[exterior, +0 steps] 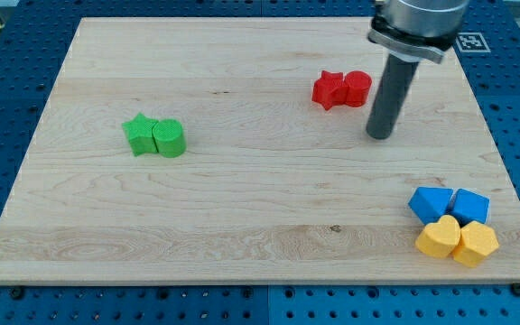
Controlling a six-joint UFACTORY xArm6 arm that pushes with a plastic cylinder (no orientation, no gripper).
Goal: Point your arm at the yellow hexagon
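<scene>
Beside my tip, red blocks; yellow hexagon well apart.

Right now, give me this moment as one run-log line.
my tip: right of red blocks, touching nothing | yellow hexagon: bottom right, beside yellow heart, below blue blocks | green pair: left

The tip rests on the wooden board, just right of the red blocks, well above the yellow hexagon at the view's bottom right.
</scene>
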